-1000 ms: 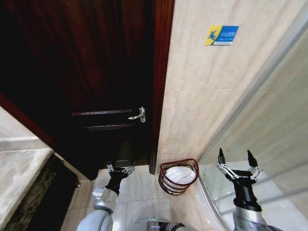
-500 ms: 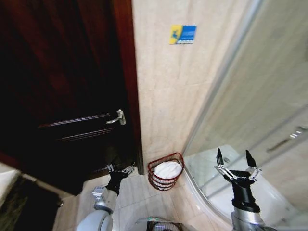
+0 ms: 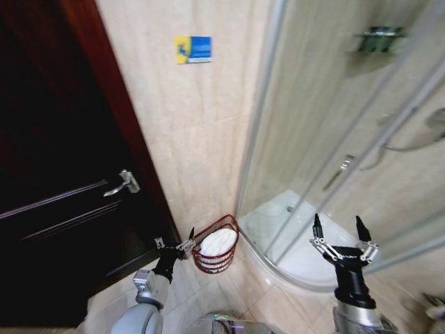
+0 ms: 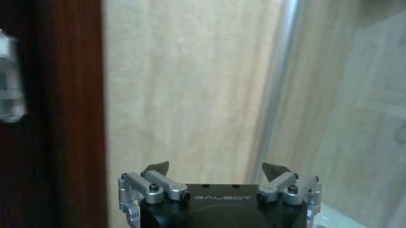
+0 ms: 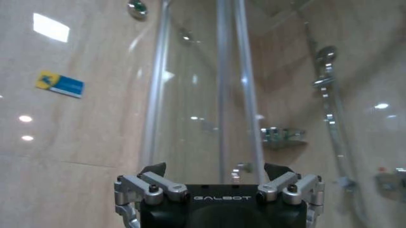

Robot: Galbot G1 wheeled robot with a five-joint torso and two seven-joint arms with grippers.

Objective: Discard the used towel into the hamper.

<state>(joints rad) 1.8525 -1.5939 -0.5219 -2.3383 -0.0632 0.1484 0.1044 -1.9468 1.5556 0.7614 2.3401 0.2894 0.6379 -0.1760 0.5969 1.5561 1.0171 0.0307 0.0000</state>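
- We see the hamper standing on the floor tiles by the wall, between the dark door and the shower enclosure; its mouth faces up, with a white towel inside.
- Our left gripper hangs low just beside the hamper, fingers spread, holding nothing.
- Our right gripper points upward before the shower glass, also spread and bare.

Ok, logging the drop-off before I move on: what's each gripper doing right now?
Left gripper: open, empty, beside the hamper.
Right gripper: open, empty, raised in front of the shower tray.
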